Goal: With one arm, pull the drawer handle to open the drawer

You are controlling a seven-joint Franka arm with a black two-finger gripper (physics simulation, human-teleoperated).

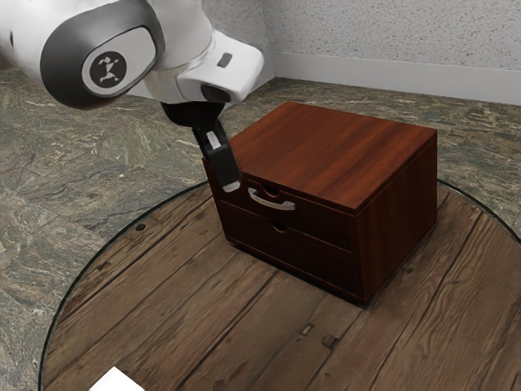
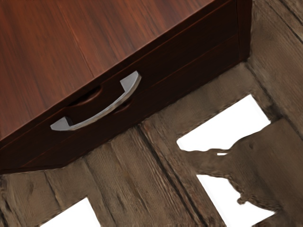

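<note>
A dark wooden cabinet (image 1: 342, 155) is set on the round wooden table (image 1: 203, 326), toward its far edge. Two drawers are seen in its front. The upper drawer (image 1: 321, 216) carries a curved silver handle (image 1: 271, 198) and is seen level with the lower drawer (image 1: 309, 252). The gripper (image 1: 230, 184) is held at the cabinet's front corner, just beside the handle's end toward the exterior view's left. Whether it is released or clenched cannot be told.

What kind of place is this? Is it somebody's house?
Probably a pretend room, drawn by a computer to look like a home. A small wooden cabinet stands on a round wooden table, over a stone floor. A robot arm reaches in, so it is likely a practice space.
</note>
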